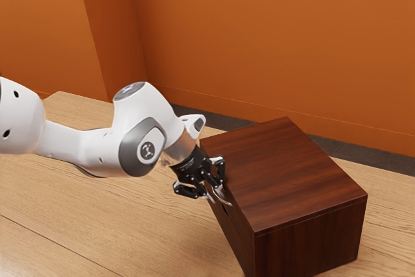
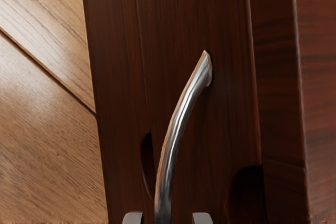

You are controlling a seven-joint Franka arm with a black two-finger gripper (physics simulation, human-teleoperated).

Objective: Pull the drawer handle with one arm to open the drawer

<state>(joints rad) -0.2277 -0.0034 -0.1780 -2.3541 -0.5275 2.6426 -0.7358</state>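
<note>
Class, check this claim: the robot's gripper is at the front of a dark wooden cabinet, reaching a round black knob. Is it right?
Not quite. There is no round black knob: the wrist view shows a curved silver bar handle, and the gripper is at that. The rest stands: the cabinet is dark wood, and the gripper is at its front.

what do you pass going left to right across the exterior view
arm → gripper → wooden cabinet; the drawer handle overlaps the gripper, so it is left out of the order
</note>
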